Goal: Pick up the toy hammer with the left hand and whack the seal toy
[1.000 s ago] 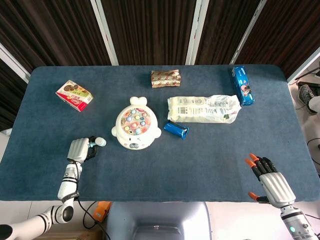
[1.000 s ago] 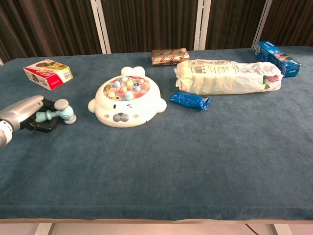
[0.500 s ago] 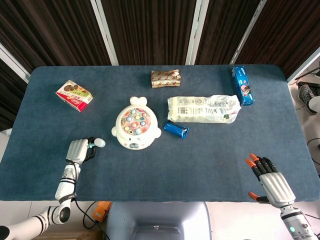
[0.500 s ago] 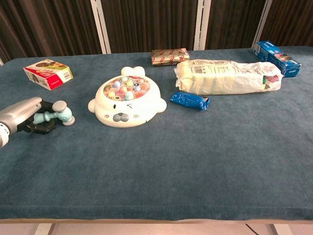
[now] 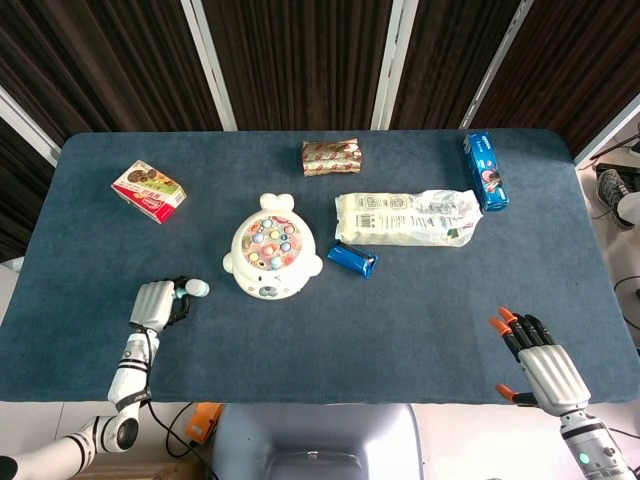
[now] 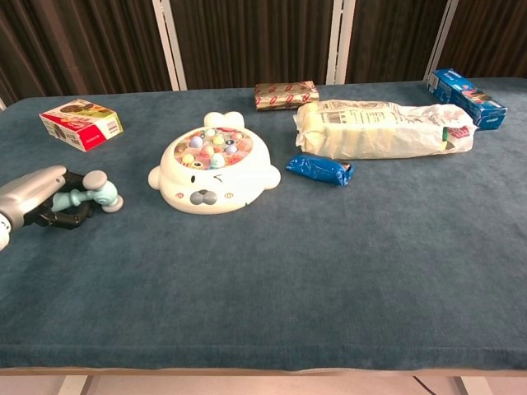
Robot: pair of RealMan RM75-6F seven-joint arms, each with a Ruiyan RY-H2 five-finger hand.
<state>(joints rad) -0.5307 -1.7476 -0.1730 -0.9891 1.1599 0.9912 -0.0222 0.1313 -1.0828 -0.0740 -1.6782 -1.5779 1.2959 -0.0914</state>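
The white seal toy (image 5: 272, 260) (image 6: 212, 171), with coloured pegs on its back, sits left of the table's middle. To its left, low over the cloth, is the pale blue toy hammer (image 5: 196, 289) (image 6: 99, 192). My left hand (image 5: 152, 304) (image 6: 33, 191) grips the hammer's handle with curled fingers, and the head points toward the seal. A gap of bare cloth separates the hammer head from the seal. My right hand (image 5: 540, 365) hovers at the near right edge with its fingers spread and empty; it shows only in the head view.
A red snack box (image 5: 148, 190) (image 6: 81, 123) lies at the far left. Behind and right of the seal are a brown packet (image 5: 331, 157), a white bag (image 5: 408, 217), a small blue packet (image 5: 352, 260) and a blue box (image 5: 485, 170).
My left hand has drawn back a little toward the near-left edge, taking the hammer with it, away from the seal. The right hand has not moved.
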